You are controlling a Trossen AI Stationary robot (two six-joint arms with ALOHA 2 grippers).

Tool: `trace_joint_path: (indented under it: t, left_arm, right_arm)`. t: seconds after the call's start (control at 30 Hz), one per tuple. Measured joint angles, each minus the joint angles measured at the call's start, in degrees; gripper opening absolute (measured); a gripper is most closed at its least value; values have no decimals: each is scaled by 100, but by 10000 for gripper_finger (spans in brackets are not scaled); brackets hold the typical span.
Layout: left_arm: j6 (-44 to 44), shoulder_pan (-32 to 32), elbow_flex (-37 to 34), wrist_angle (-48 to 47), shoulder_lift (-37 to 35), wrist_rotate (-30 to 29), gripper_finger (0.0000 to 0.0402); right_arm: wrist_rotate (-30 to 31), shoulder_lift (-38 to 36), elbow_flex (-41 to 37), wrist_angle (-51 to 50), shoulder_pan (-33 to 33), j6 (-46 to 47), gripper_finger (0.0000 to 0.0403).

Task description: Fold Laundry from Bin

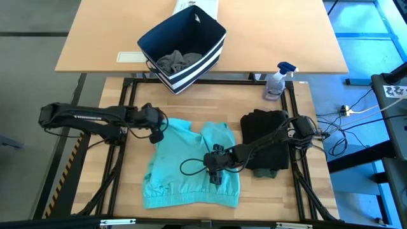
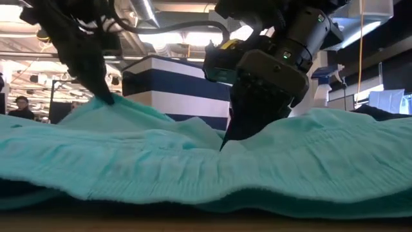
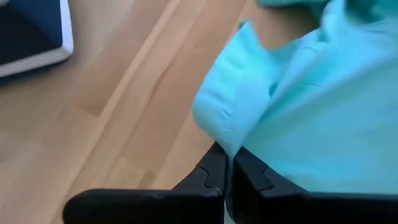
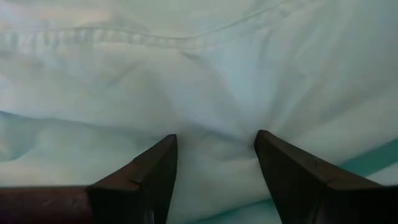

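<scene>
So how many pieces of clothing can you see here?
4: a teal garment spread on the table under both grippers, a black garment folded at its right, a dark green one showing under the black, and a grey one in the bin. More may lie hidden beneath it.

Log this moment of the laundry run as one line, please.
stage: flattening teal piece | left gripper: shut on its upper-left edge | right gripper: open, pressing down mid-cloth | black folded stack: right | bin: behind

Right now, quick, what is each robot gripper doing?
Left gripper: shut on the teal piece, at its edge.
Right gripper: open, fingers pressed into the teal piece.
</scene>
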Motion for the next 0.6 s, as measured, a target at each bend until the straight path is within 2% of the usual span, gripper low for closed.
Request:
trace_joint_path:
  t: [0.27, 0.43, 0.6]
  left_arm:
    - [7, -114, 4, -452, -257, -282, 1]
    - [-3, -114, 4, -437, -259, -89, 1]
    - [-149, -125, 4, -290, -259, 472, 24]
  right_arm:
    - [-285, -13, 0, -217, -9, 121, 224]
    - [-508, -61, 20, -656, -13, 257, 224]
    - [-757, -167, 20, -1008, -9, 262, 224]
